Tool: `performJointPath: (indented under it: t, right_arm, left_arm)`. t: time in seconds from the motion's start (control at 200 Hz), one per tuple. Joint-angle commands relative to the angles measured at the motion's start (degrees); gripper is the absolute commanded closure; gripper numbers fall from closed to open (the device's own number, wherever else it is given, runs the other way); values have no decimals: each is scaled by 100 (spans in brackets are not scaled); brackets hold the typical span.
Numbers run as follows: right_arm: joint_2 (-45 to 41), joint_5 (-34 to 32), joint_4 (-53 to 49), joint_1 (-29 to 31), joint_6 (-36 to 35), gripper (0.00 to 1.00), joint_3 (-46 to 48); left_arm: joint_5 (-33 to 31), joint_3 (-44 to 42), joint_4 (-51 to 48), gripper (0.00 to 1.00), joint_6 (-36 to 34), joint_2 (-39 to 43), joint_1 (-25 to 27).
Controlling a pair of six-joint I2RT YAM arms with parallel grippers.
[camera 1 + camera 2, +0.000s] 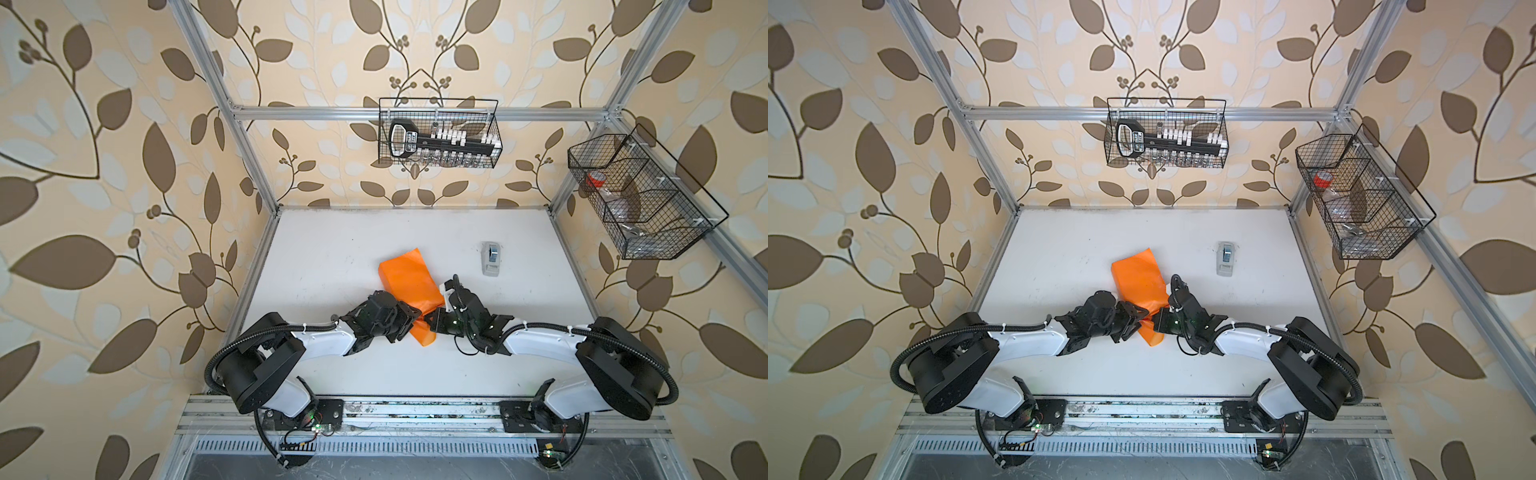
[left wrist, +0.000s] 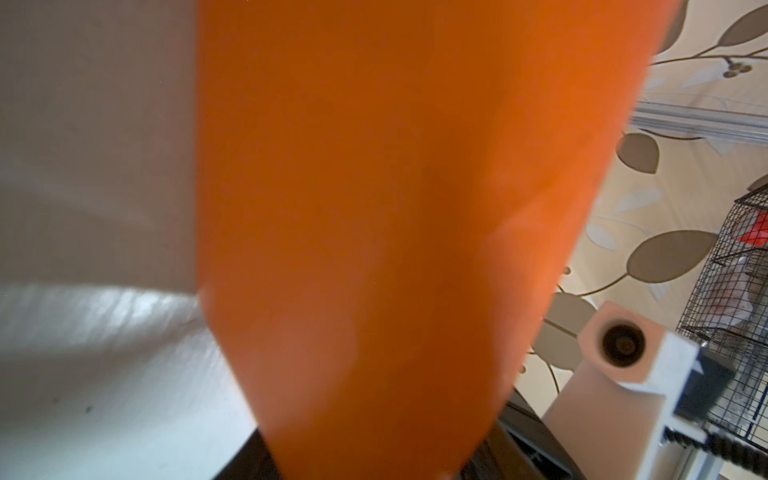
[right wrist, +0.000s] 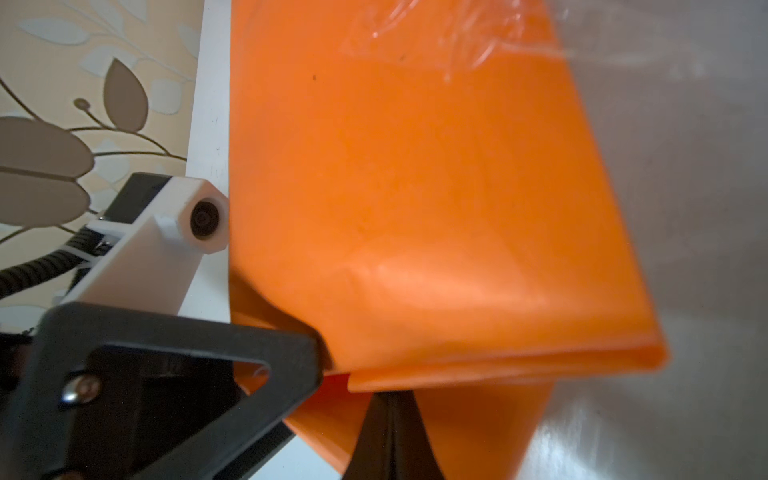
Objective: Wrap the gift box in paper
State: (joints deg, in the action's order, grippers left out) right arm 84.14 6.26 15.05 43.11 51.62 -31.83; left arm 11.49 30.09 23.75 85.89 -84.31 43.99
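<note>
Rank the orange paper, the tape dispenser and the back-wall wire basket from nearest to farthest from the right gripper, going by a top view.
1. orange paper: mid-table, in contact with the right gripper.
2. tape dispenser: on the table, farther back and to the right.
3. wire basket: hung on the rear frame bar, above the table.

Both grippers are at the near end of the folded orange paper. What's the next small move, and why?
Probably close the left gripper on the near end of the paper. The right gripper looks shut on that folded edge, but the left's hold is unclear and the gift box is hidden from every view, so a second pinch should steady things before any fold.
</note>
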Motion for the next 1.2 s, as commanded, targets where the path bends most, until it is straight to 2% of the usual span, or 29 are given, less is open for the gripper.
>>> performJointPath:
  t: [0.0,0.2,0.51,0.67,1.195]
  right_arm:
    - [136,86,103,18,24,100,-7]
    - [202,150,156,-27,-8,100,-16]
    - [170,282,77,-160,-122,100,2]
    - [221,358,79,-227,-163,100,-5]
    - [678,411,385,-252,-64,100,107]
  left_arm:
    - [-140,182,141,47,76,16,75]
    - [-286,248,21,47,102,60,77]
    - [-548,250,99,61,327,34,82]
    - [-634,257,43,65,365,31,75]
    - [-727,136,271,71,586,-252,78]
